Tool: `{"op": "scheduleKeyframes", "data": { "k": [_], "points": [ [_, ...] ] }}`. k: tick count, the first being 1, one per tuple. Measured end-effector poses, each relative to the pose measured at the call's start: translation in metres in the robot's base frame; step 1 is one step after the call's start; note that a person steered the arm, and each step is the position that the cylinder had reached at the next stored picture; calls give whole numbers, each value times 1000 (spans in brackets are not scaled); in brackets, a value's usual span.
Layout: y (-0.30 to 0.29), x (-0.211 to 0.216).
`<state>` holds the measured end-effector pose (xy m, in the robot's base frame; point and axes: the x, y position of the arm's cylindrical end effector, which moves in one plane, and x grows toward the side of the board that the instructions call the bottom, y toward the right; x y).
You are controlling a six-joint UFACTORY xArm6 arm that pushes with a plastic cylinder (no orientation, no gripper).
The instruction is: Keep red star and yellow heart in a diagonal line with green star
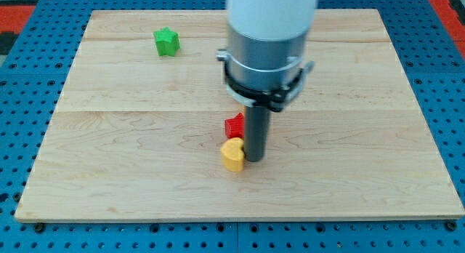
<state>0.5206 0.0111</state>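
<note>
- The yellow heart [232,154] is a small, thick block with a rounded, lobed outline and a paler top face; it lies low on the worktop [109,173], slightly toward the view's left of centre.
- The red star [234,126] shows only in part: its pointed left side and a bit of its top are visible, while the rod and arm body cover the rest.
- The red star sits just above the yellow heart toward the view's top, and the two look to be touching or very nearly so.
- The green star [166,41] is a small bright block with short points, lying near the view's top left of the worktop, well apart from the other two.
- From green star down to the red star and yellow heart, the line runs slantwise toward the view's bottom right.
- The arm carries no pincer, so there is nothing to be open or closed; it ends in a straight dark rod below a broad grey and white body.
- The rod's lower end, the tip [253,158], rests on the worktop right against the yellow heart's right side.
- The red star lies just to the view's left of the rod's shaft, slightly above the tip.
- The worktop is pale wood with visible plank seams, set on a blue perforated base [29,78].
</note>
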Motion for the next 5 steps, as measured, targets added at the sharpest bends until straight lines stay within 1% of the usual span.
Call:
{"op": "scheduleKeyframes", "data": {
  "k": [1,2,3,4,5],
  "points": [
    [-1,-27],
    [32,-41],
    [21,-52],
    [-22,-67],
    [-34,-97]
  ]
}}
